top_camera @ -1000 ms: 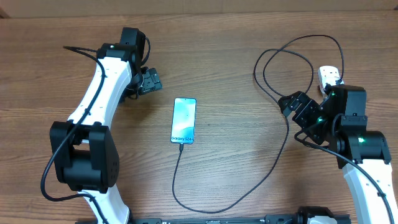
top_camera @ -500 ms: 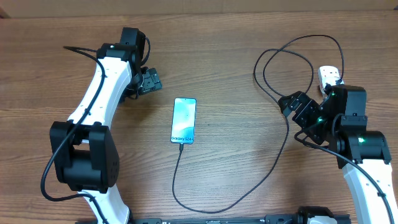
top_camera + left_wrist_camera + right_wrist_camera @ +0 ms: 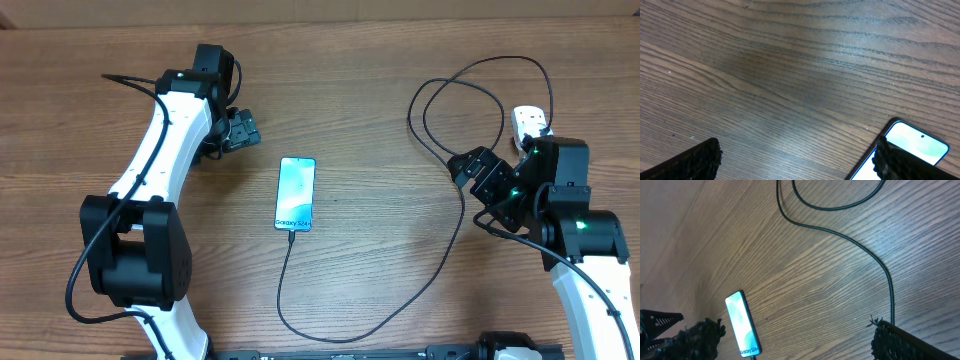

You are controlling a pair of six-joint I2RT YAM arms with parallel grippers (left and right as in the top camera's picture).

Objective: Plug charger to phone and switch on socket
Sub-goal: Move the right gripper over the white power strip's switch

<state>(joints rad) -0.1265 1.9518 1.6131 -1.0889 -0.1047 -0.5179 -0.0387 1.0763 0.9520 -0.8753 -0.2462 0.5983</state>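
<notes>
Phone (image 3: 296, 193) flat at centre of table (image 3: 380, 120), screen up, long axis near-to-far, slightly tilted; charger (image 3: 891, 300) tip at its near short edge, cable looping right toward socket (image 3: 530, 122). Left gripper (image 3: 240, 130) on outstretched arm, far-left of phone, jaws spread wide, nothing held. Right gripper (image 3: 478, 188) angled leftward above cable, likewise spread, empty.

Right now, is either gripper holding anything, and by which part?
Nothing is held: the left gripper and the right gripper both stand open and empty.
</notes>
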